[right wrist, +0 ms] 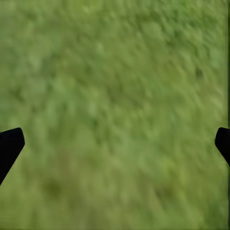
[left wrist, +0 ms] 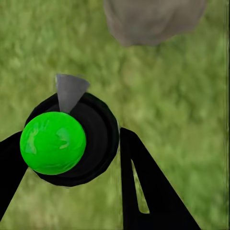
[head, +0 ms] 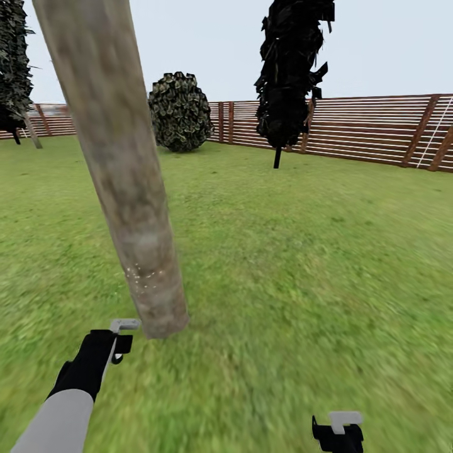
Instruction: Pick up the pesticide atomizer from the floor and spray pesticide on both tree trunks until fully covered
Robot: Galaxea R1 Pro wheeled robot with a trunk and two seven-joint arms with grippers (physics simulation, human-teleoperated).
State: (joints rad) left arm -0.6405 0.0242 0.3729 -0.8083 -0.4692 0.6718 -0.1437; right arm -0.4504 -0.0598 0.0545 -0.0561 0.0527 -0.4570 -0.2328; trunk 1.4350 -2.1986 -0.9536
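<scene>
A: What sort of place is showing here?
B: A fenced garden: grass lawn [head: 302,264] is filling the lower frame, slatted wooden fence [head: 371,129] running across the upper right, trees standing.

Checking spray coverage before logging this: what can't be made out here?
- Tree trunk: top cut off by the head view's edge; far side hidden, so full coverage is unknown.
- Pesticide atomizer: body hidden beneath its green cap in the left wrist view.
- Left gripper: grip contact unclear.

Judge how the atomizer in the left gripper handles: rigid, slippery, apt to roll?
The atomizer looks rigid: its round black body and green cap hold shape between the left gripper fingers. Its round, glossy surface could probably slip or twist, and likely roll if dropped on the grass.
</scene>
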